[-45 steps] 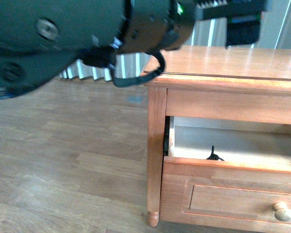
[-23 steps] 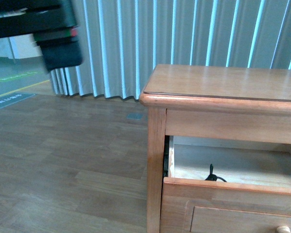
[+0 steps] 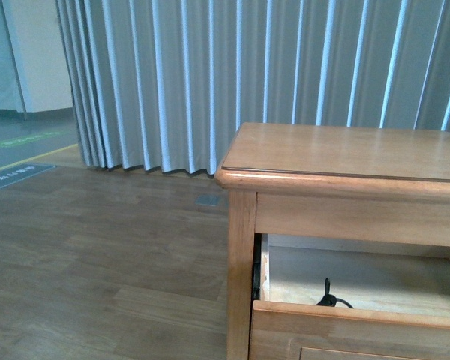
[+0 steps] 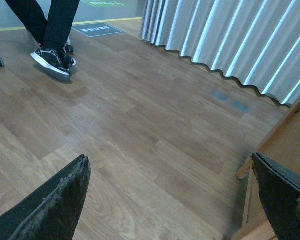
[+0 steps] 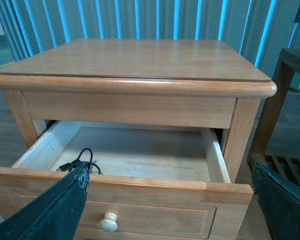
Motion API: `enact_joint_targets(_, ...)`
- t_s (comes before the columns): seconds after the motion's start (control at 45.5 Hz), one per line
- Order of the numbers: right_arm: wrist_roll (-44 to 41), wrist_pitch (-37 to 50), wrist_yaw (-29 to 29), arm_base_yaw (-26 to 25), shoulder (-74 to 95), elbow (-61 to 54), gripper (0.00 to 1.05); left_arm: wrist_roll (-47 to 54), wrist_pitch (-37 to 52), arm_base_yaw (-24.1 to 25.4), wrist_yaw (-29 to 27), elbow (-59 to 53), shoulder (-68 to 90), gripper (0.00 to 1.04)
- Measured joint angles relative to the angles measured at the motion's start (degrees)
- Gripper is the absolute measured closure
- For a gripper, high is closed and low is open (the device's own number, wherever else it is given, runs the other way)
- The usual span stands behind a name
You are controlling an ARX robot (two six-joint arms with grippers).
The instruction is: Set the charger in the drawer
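Note:
The drawer [image 5: 140,183] of the honey-coloured wooden cabinet [image 5: 135,57] stands pulled out, its round knob [image 5: 109,222] on the panel front. The charger's small black body shows with its thin black cable [image 5: 82,159], lying in the drawer's front left part. In the front view the drawer [image 3: 345,313] is at the lower right, with the cable [image 3: 330,298] poking above its front edge. My right gripper [image 5: 169,170] hangs open in front of the drawer, holding nothing. My left gripper [image 4: 169,160] is open over bare floor beside the cabinet's leg [image 4: 245,170].
Grey pleated curtains [image 3: 210,75] hang behind the cabinet. A person's legs and dark shoes [image 4: 52,56] stand on the wooden floor [image 4: 140,115] further off. A darker wooden piece of furniture [image 5: 285,95] with a slatted shelf stands close beside the cabinet.
The dark arm that filled the upper left of the front view has swung away and left the picture. The cabinet now sits lower in that view. The cable lies where it was.

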Motion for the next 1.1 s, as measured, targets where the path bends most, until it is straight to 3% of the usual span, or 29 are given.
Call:
enact_joint_targets(0.066, 0.0, 0.0, 0.0, 0.0, 0.0, 0.0, 0.08, 0.0, 0.1, 0.1, 0.3, 0.0, -0.1, 0.06)
enact_joint_targets(0.154, 0.0, 0.0, 0.0, 0.0, 0.0, 0.0, 0.08, 10.3, 6.3, 6.1, 22.5, -4.5, -4.7, 0.26)
enact_joint_targets(0.22, 0.0, 0.0, 0.0, 0.0, 0.0, 0.0, 0.08, 15.1, 6.4, 9.0, 30.4, -6.7, -7.5, 0.41)
enact_joint_targets(0.572, 0.0, 0.0, 0.0, 0.0, 0.0, 0.0, 0.08, 18.7, 3.3, 16.6, 38.6, -12.0, -16.0, 1.01)
enact_joint_targets(0.682, 0.0, 0.0, 0.0, 0.0, 0.0, 0.0, 0.08, 19.0, 2.0, 18.8, 40.9, -12.9, -18.1, 1.01)
enact_joint_targets(0.748, 0.0, 0.0, 0.0, 0.0, 0.0, 0.0, 0.08, 19.2, 1.0, 22.7, 45.8, -13.6, -19.7, 1.01)
enact_joint_targets(1.099, 0.0, 0.0, 0.0, 0.0, 0.0, 0.0, 0.08, 19.3, -1.7, 24.6, 46.3, -16.6, -26.1, 1.01)
